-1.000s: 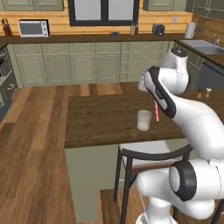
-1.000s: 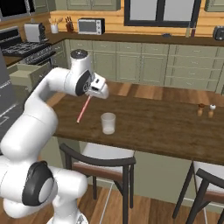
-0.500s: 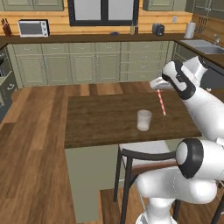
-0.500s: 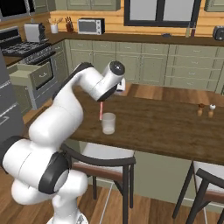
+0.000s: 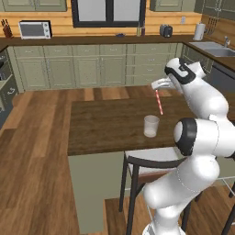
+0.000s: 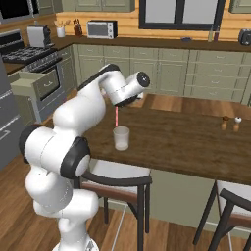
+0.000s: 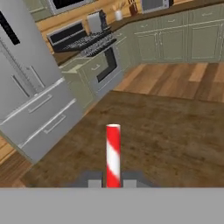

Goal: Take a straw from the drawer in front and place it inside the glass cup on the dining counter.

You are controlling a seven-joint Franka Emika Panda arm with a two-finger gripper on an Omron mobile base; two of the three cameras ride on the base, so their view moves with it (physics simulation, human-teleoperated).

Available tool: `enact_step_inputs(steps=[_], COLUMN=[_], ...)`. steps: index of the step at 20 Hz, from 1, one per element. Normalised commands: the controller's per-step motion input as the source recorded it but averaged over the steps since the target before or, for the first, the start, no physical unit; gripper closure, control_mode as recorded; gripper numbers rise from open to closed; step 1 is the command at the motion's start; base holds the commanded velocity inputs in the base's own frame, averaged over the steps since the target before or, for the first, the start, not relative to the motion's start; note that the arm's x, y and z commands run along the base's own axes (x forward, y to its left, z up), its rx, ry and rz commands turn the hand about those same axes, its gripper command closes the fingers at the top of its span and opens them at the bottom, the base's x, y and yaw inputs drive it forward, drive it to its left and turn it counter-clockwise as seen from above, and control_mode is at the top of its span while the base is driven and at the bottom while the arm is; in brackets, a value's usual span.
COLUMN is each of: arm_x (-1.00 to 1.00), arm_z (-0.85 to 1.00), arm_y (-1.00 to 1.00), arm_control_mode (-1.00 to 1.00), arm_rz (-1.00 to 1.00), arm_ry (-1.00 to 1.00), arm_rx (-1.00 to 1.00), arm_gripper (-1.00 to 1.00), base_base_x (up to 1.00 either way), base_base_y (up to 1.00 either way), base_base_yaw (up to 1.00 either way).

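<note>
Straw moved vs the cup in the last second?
Yes. The straw, shut in the gripper, swung from left of the glass cup to just above its rim, hanging nearly upright.

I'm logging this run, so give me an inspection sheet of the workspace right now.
Surface: dining counter, dark wood top.
Job's things: straw held near upright above the glass cup, its tip not yet inside; drawer open.
Clutter: two small shakers on the counter's far end.
Grippers: gripper shut on the straw.
Cables: nothing seen.
Surroundings: chair at the counter, microwave, stove.
</note>
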Motion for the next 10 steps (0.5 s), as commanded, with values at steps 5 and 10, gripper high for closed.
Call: enact_step_inputs(steps=[5, 10], arm_x=[0.14, 0.25], arm_z=[-0.46, -0.4], arm_y=[0.06, 0.01], arm_control_mode=[-1.0, -1.0], arm_rz=[0.08, 0.08], arm_ry=[-0.03, -0.11], arm_rx=[0.09, 0.05], arm_gripper=[1.0, 1.0], base_base_x=[0.0, 0.0], base_base_y=[0.0, 0.0], base_base_yaw=[0.0, 0.0])
